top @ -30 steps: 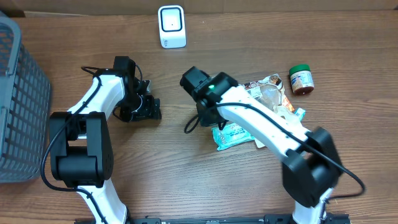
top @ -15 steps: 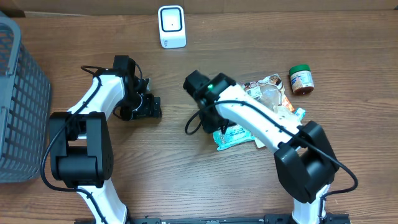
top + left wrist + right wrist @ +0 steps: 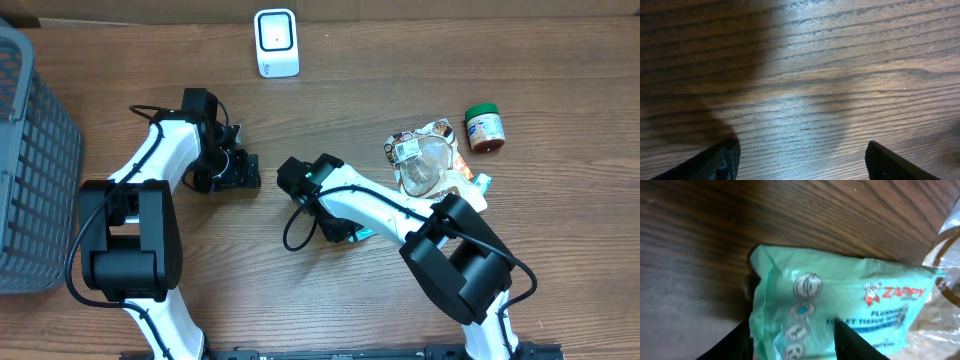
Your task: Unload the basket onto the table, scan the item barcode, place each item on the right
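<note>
The green packet (image 3: pixel 850 287) reads "ZAPPY" in red, then "FLUSHA…" and "TOILET TISSUE". It lies flat just 4 o'clock of the table's (image 3: pixel 300 300) centre, one end between the right gripper's (image 3: pixel 790 327) parted jaws. Since a second ago the right arm (image 3: pixel 380 205) has swung toward 6 o'clock and now covers most of the packet from overhead. The left gripper (image 3: pixel 802 150) gapes over bare wood and has not moved.

Left wrist: table (image 3: pixel 850 60) shows pale sheen ahead of left claw (image 3: pixel 805 162); heavy shadow up-left of it; claw itself dark, soft at bottom edge. Right wrist: dim, soft focus; pack (image 3: pixel 850 290) ahead of right claw (image 3: pixel 792 347) blurred, print smeared; deep shadow left. Overhead: bright, even, sharp.
</note>
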`<state>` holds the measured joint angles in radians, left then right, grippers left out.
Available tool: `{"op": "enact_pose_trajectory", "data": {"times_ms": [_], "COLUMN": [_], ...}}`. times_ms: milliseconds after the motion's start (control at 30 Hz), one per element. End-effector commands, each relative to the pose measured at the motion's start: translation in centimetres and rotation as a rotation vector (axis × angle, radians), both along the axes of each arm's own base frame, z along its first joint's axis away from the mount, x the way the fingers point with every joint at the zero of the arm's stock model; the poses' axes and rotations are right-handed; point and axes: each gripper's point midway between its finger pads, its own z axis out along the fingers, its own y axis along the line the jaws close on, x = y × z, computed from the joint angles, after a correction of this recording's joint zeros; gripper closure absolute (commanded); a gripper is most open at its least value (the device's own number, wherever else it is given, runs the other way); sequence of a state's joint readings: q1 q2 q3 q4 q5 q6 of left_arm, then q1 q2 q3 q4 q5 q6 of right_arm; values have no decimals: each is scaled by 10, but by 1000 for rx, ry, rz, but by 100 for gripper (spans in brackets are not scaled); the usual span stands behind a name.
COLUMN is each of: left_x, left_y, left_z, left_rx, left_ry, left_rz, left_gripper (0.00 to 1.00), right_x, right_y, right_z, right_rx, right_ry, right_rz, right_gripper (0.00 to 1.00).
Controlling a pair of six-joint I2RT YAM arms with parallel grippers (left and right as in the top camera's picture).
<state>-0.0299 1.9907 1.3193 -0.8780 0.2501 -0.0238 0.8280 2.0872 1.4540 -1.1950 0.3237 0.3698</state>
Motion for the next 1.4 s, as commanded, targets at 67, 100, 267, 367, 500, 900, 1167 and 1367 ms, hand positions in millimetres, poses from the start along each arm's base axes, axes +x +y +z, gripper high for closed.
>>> {"op": "enact_pose_trajectory", "data": {"times_ms": [67,100,267,367,500,900,1167,1367], "left_x": [0,0,1,2,2,2,2,-2], "left_y": [6,6,6,6,6,6,7,8], "left_z": [-10,-10,-10,-10,-10,-10,-10,-10], "left_rx": [14,14,14,14,14,18,18,25], "left_ry": [21,21,18,15,14,21,23,37], "left_rz": [16,16,16,16,16,40,46,46], "left_gripper": [16,16,16,16,16,19,20,20], "right_x": [-2,-3,-6,-5,-2,7,11,35], "right_y": [-12,-13,-16,-15,-10,112,154,146], "right_z": [-16,-18,-23,-23,-19,100,162,146], "right_rx": [-29,-31,-34,-29,-14,678,1163,1244], "right_ry": [-25,-23,-21,-26,-28,61,230,234], "right_rz": [-17,-17,-18,-21,-22,14,28,-100], "right_gripper": [58,64,91,96,96,96,96,96]}}
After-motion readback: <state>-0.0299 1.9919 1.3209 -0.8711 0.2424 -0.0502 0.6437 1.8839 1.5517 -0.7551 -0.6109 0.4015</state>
